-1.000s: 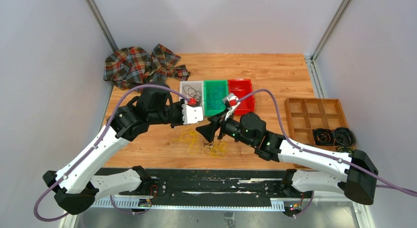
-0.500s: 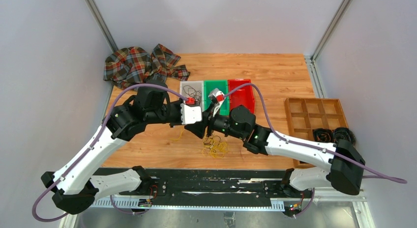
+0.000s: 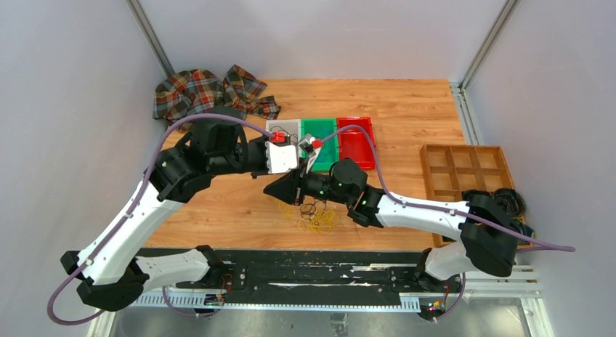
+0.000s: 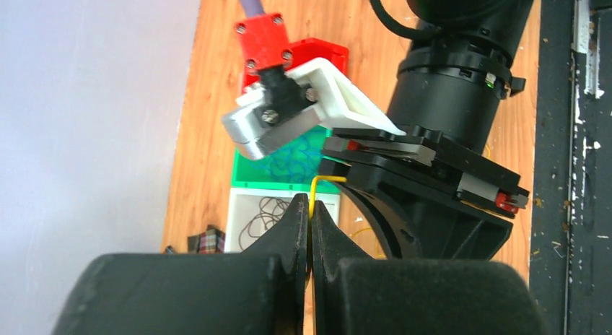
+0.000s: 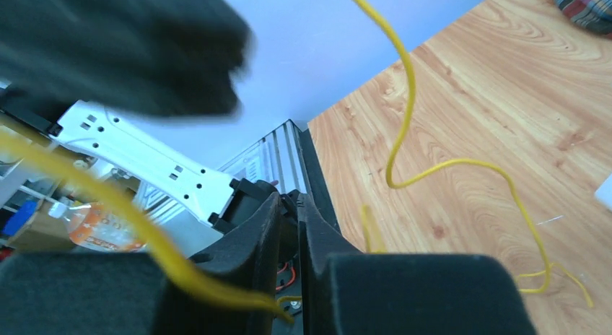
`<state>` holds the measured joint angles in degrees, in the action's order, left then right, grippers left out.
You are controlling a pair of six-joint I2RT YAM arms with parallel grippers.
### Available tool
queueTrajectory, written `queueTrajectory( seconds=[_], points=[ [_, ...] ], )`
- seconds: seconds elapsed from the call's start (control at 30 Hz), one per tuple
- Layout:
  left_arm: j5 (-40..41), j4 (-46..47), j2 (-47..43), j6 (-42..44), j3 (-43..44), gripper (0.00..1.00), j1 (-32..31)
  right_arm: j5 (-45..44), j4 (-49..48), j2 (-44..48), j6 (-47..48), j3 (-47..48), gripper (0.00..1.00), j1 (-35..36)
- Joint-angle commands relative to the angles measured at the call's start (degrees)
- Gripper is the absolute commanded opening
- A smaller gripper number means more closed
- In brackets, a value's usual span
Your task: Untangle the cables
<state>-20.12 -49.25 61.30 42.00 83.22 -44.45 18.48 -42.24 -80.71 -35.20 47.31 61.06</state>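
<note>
My left gripper (image 4: 310, 205) is shut on a thin yellow cable (image 4: 321, 179) that sticks up between its tips and bends toward the right arm. It hangs just in front of the bins. My right gripper (image 5: 294, 198) points left, close against the left one (image 3: 270, 186). Its jaws stand nearly together, and a yellow cable (image 5: 216, 288) runs down into the narrow gap between them. Another yellow strand (image 5: 404, 97) hangs over the wood. A small tangle of yellow and black cables (image 3: 317, 218) lies on the table under the right arm.
Behind the grippers sit a grey bin (image 3: 270, 126) with black cables, a green bin (image 3: 319, 122) with blue-green ones and a red bin (image 3: 356, 122). A wooden compartment tray (image 3: 465, 149) with black coils (image 3: 508, 200) stands at the right. A plaid cloth (image 3: 203, 94) lies at the back left.
The right arm has swung left up against the left gripper and its jaws have closed. The left gripper, still pinching the yellow cable, has lifted slightly toward the bins.
</note>
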Motion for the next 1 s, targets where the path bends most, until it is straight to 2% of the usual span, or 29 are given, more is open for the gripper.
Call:
queueTrajectory(
  seconds=[0.0, 0.33, 0.7, 0.97],
  points=[
    [1.2, 1.0, 0.5, 0.1, 4.5, 0.00, -0.5, 0.6, -4.5, -0.3, -2.7, -2.1, 0.12, -0.6],
    [5.5, 0.9, 3.0, 1.5, 14.2, 0.01, -0.5, -4.1, -2.0, 0.4, -0.2, -7.4, 0.09, -0.6],
    [9.7, 0.9, 5.1, 6.9, 24.5, 0.00, -0.5, -6.4, -0.5, -1.5, 1.8, -10.5, 0.07, -0.6],
    [15.4, 4.3, 7.3, 10.4, 30.9, 0.01, -0.5, -9.9, -0.2, -3.7, 2.7, -13.7, 0.12, -0.6]
  ],
)
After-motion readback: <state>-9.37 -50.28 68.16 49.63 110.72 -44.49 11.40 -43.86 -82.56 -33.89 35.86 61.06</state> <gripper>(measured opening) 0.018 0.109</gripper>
